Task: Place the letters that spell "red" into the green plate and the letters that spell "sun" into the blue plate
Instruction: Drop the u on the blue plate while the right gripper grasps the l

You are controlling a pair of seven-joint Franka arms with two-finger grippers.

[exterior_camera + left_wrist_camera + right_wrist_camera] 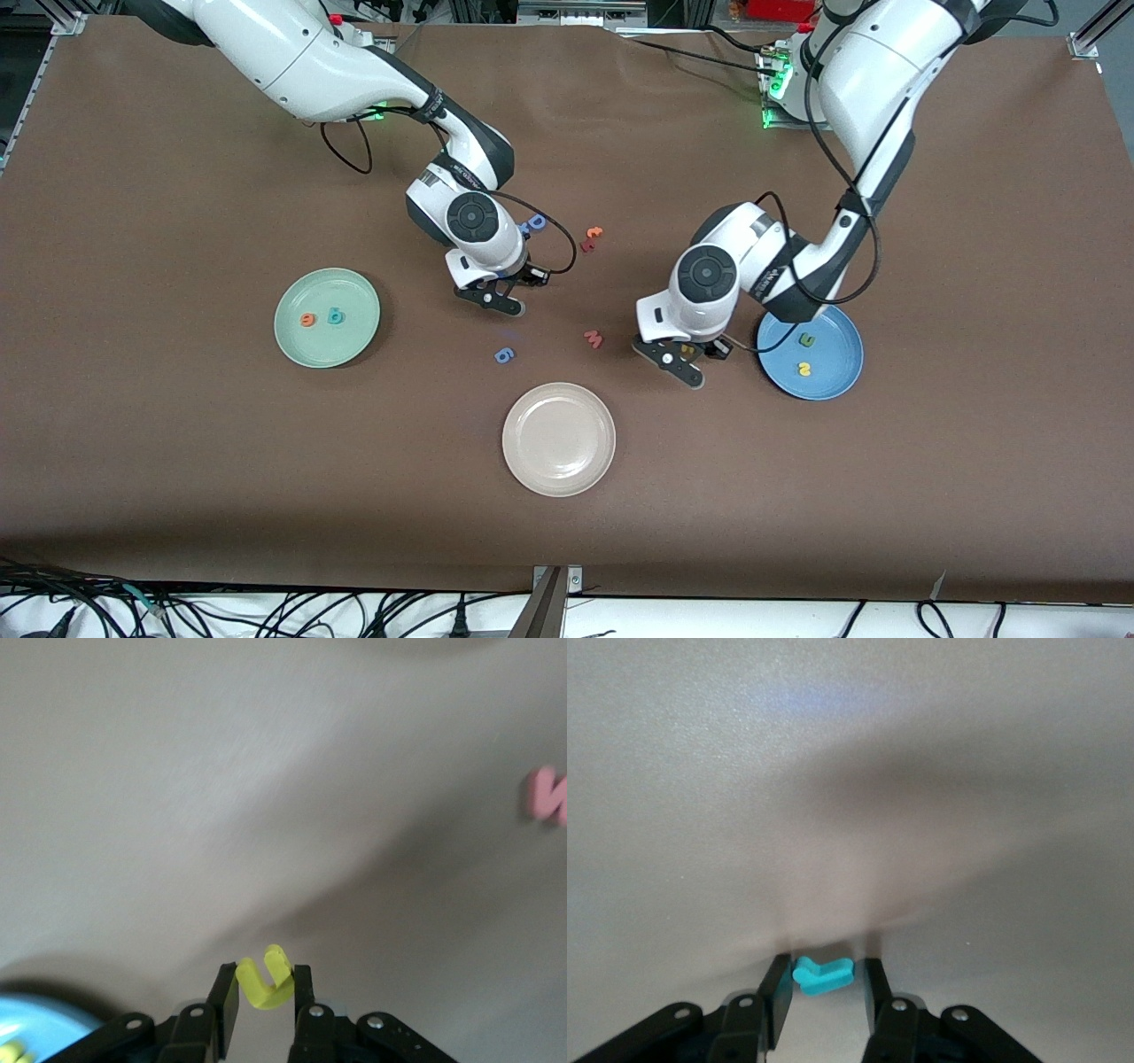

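A: Brown table (177, 443) carries what, biggest first?

B: Three plates: the cream plate (559, 439) nearest the front camera, the green plate (327, 317) toward the right arm's end holding the orange "e" (307, 320) and teal "d" (336, 315), and the blue plate (811, 353) toward the left arm's end holding the green "u" (807, 339) and yellow "s" (804, 369).

A: The grippers?

B: The left gripper (264, 992), beside the blue plate, pinches the yellow "n" (265, 980), its legs pointing away from the wrist. The right gripper (824, 981), between the green plate and the pink "w" (594, 338), is part open around the teal "r" (822, 975), long axis running finger to finger.

A: Others?

B: The blue "6" (504, 355) lies loose on the table.
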